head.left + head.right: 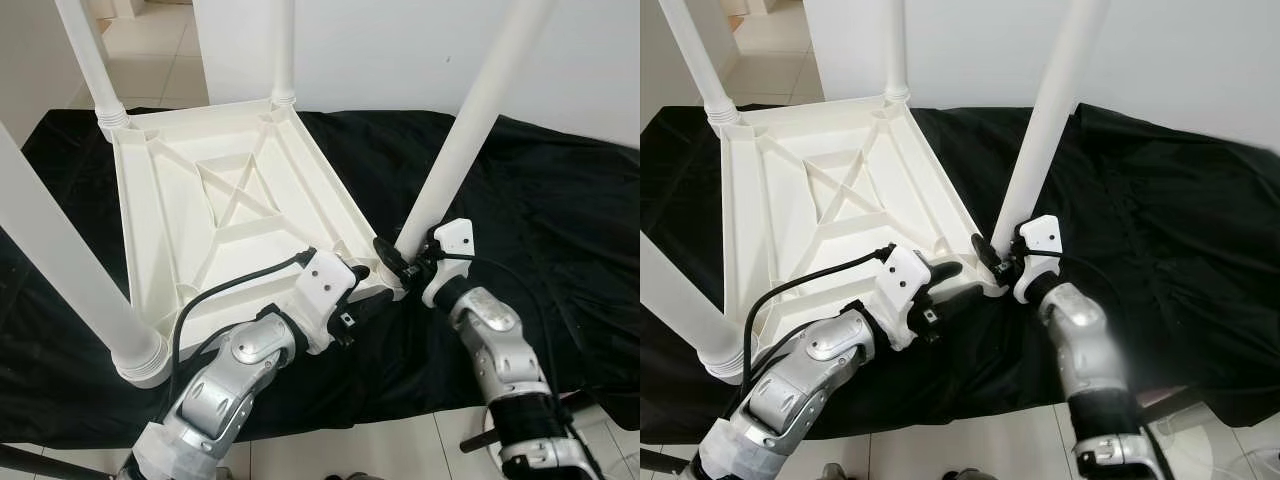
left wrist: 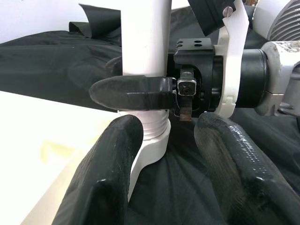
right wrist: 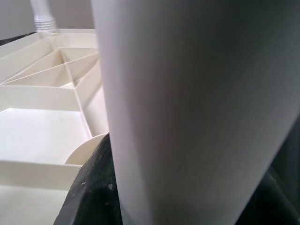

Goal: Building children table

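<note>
A white plastic children's table [image 1: 150, 215] lies upside down on a black cloth [image 1: 560, 220]. Three legs stand screwed in at its corners: far left [image 1: 90, 50], far right [image 1: 283, 50] and near left [image 1: 60, 270]. A fourth white leg [image 1: 470, 120] leans up from the near right corner. My right gripper [image 1: 392, 258] is shut on this leg just above its ribbed base, with one black finger [image 2: 136, 92] across its front. My left gripper [image 1: 365, 285] is open at the same corner, its fingers [image 2: 103, 178] spread on either side of the leg's collar [image 2: 152, 133].
The black cloth covers a work table under the children's table and ends at its near edge, with pale floor tiles [image 1: 400, 450] below. A white wall [image 1: 400, 50] rises just behind the table. A black cable [image 1: 240, 280] runs from my left wrist over the table's near rim.
</note>
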Controlling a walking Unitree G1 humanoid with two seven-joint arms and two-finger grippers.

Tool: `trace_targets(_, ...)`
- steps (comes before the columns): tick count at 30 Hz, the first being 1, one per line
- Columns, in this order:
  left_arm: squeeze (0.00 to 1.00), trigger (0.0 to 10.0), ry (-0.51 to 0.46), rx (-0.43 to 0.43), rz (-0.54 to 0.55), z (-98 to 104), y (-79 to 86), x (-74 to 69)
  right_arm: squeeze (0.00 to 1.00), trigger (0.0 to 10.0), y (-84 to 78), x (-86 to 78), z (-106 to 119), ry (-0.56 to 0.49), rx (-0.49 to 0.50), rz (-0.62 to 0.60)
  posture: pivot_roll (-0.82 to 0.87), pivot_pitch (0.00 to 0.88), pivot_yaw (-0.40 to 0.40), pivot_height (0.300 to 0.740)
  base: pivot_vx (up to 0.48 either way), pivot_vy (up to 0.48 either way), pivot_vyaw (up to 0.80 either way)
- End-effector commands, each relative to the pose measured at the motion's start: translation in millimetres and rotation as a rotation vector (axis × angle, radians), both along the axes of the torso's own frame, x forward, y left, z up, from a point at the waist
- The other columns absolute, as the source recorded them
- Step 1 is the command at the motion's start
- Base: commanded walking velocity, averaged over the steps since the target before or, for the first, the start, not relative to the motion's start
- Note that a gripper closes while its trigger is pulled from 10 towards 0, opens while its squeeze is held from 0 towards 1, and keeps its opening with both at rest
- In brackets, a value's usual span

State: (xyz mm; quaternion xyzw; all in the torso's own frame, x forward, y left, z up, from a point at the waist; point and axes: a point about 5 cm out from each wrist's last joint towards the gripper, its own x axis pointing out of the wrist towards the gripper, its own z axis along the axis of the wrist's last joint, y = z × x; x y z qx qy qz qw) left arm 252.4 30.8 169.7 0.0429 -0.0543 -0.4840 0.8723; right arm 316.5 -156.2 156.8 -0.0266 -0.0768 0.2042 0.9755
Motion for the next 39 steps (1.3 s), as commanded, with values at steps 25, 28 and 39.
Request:
trace_targets(25, 0.0, 10.0, 0.012, 0.026, -0.064, -4.3, -2.5, -5.8, 0.0, 10.0, 34.9, -26.2, -9.2, 0.055, 0.146, -0.506, -0.04, 0.114, -0.043, 0.74, 0.0, 0.0, 0.0)
trace_targets(28, 0.0, 10.0, 0.011, 0.027, -0.066, -4.5, -2.5, -6.1, 1.0, 10.0, 31.9, -26.4, -7.4, 0.045, 0.15, -0.513, -0.04, 0.113, -0.042, 0.74, 0.0, 0.0, 0.0)
trace_targets(39, 0.0, 10.0, 0.008, 0.028, -0.071, -4.7, -3.5, -5.8, 1.0, 10.0, 11.6, -22.0, 2.9, -0.016, 0.142, -0.36, -0.04, 0.105, -0.048, 0.74, 0.0, 0.0, 0.0)
